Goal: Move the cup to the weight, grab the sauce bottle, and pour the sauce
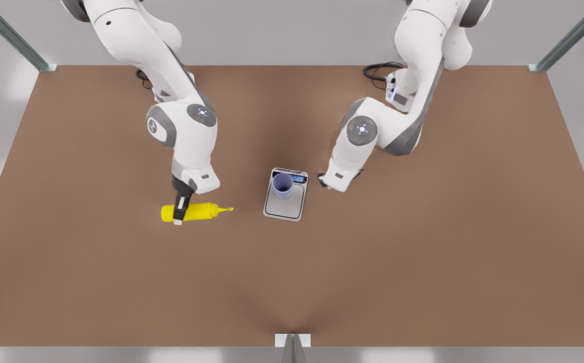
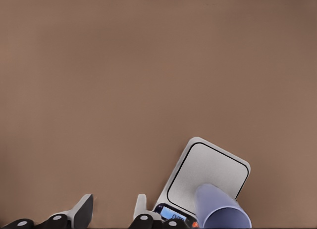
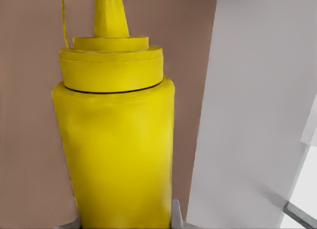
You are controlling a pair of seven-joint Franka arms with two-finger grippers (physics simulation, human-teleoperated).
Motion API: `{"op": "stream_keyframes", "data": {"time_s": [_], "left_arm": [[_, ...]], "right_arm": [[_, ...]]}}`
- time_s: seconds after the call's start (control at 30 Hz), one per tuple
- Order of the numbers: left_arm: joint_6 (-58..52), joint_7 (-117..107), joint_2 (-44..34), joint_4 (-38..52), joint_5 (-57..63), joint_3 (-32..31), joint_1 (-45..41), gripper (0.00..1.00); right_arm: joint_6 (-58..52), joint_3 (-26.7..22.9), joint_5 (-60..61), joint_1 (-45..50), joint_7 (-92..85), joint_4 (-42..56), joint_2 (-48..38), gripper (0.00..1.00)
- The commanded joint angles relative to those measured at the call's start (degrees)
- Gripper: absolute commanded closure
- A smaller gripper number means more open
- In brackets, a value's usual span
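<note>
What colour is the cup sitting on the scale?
Lavender-blue with a dark inside; the cup shows best in the front view.

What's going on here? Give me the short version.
The lavender cup already stands on the kitchen scale. The left gripper waits beside the scale, fingers open. The right gripper holds the yellow sauce bottle, which is tipped on its side above the brown table, with fingers on either side of its body. Nothing has been poured yet.
</note>
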Motion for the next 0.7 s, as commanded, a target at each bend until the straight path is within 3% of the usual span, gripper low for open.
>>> {"op": "stream_keyframes", "data": {"time_s": [0.0,0.03,0.07,0.1,0.13,0.17,0.2,0.4,0.67], "left_arm": [[-1.93,3.72,-0.67,0.0,-5.01,2.62,-0.06,0.41],[-5.63,13.48,-0.94,-0.09,-5.81,10.88,-0.23,0.33],[-8.35,22.62,-1.29,-0.09,-5.81,18.88,-0.23,0.0],[-10.72,29.74,-3.4,-0.27,-5.8,20.04,5.81,0.0],[-12.93,34.76,-4.98,-0.09,-5.37,13.9,15.83,0.0],[-12.84,37.31,-7.7,-0.09,-3.79,3.97,26.91,0.0],[-13.02,37.05,-10.78,0.17,2.27,-11.14,40.97,0.0],[-13.37,39.25,-4.02,9.75,6.32,-15.82,45.56,0.0],[-12.49,39.33,-2.17,14.06,6.5,-15.91,45.21,0.0]], "right_arm": [[-0.15,0.0,-0.08,1.46,-0.4,0.34,0.22,0.42],[-0.41,0.0,-0.08,2.7,-0.84,0.69,0.66,0.42],[-0.41,0.0,-0.08,3.93,-2.16,1.48,0.84,0.42],[-0.5,0.0,0.0,6.12,-2.51,1.39,1.01,0.42],[-0.59,0.0,-0.08,7.97,-3.48,1.48,1.54,0.42],[-0.41,0.0,0.0,9.2,-3.83,1.48,2.15,0.42],[-0.5,0.0,0.0,10.78,-6.29,2.71,3.65,0.42],[-2.78,0.0,-0.87,11.58,-16.4,3.06,6.37,0.41],[-7.44,0.0,-5.01,14.74,-21.24,6.49,11.56,0.41]]}}
